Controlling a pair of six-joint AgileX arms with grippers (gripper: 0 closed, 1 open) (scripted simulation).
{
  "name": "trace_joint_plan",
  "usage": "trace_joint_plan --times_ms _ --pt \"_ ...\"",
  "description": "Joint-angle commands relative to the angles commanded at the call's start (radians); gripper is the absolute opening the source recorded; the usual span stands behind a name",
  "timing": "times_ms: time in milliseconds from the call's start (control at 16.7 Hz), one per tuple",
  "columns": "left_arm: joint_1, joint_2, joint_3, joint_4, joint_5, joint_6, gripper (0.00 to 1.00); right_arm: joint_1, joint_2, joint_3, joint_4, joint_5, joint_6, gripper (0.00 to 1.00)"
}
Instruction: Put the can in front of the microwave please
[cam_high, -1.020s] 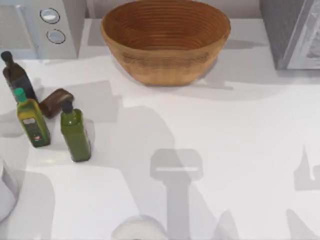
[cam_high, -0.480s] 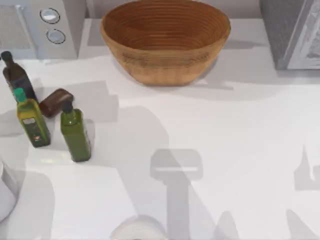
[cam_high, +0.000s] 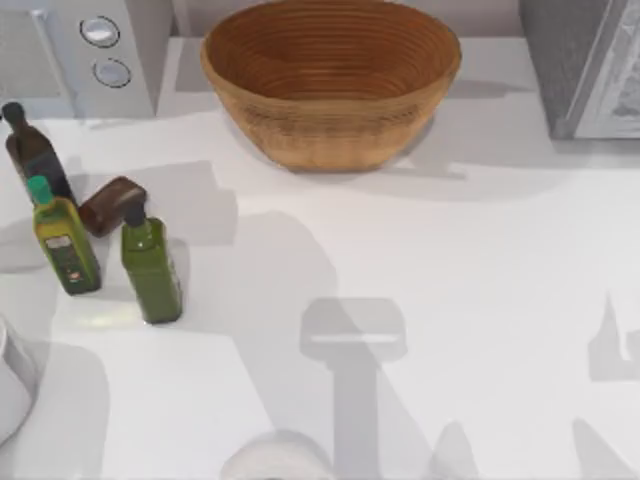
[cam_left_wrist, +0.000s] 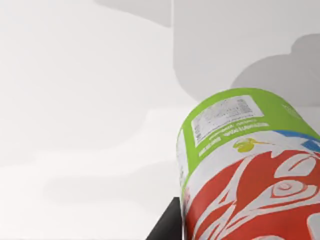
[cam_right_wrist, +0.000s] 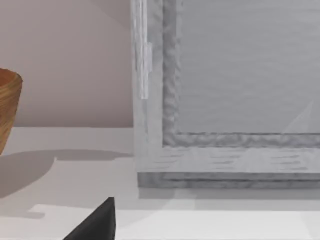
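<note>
The can (cam_left_wrist: 245, 165) looms close in the left wrist view, with a green base, a white-blue band and a red patterned body. It is tilted above the bare white table. One dark finger (cam_left_wrist: 167, 226) of my left gripper presses against its side, so the gripper is shut on the can. The microwave (cam_high: 95, 50), with two round dials, stands at the table's back left corner. A single dark fingertip (cam_right_wrist: 97, 222) of my right gripper shows in the right wrist view, facing a grey appliance front (cam_right_wrist: 230, 95).
A large woven basket (cam_high: 330, 80) sits at the back centre. Three bottles (cam_high: 150, 265) and a brown lump (cam_high: 112, 203) stand on the left, before the microwave. A grey appliance (cam_high: 585, 65) fills the back right corner. White arm parts (cam_high: 275, 458) show at the front edge.
The arm shadow on the table's left-centre has drifted slightly leftward. The white arm part at the left edge has slipped a little further out of view. Nothing on the table moved.
</note>
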Motion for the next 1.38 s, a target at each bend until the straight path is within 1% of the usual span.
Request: trace_joint_plan --times_ms 300,360,900,1080,1380 --pt "0.0 0.0 0.0 0.0 0.0 0.0 0.98 0.0 0.0 0.0 0.0 0.0 0.0 1.0" --pt "0.0 0.0 0.0 0.0 0.0 0.0 1.0 0.0 0.0 0.0 0.0 0.0 0.0 1.0" --pt "-0.001 0.0 0.001 -0.003 -0.001 0.001 1.0 0.0 0.0 0.0 0.0 0.0 0.0 1.0" --pt "0.003 0.004 0.032 -0.053 -0.01 0.006 1.0 0.0 0.0 0.0 0.0 0.0 0.0 1.0" --pt "-0.002 0.005 0.144 -0.15 -0.006 0.002 1.0 0.0 0.0 0.0 0.0 0.0 0.0 1.0"
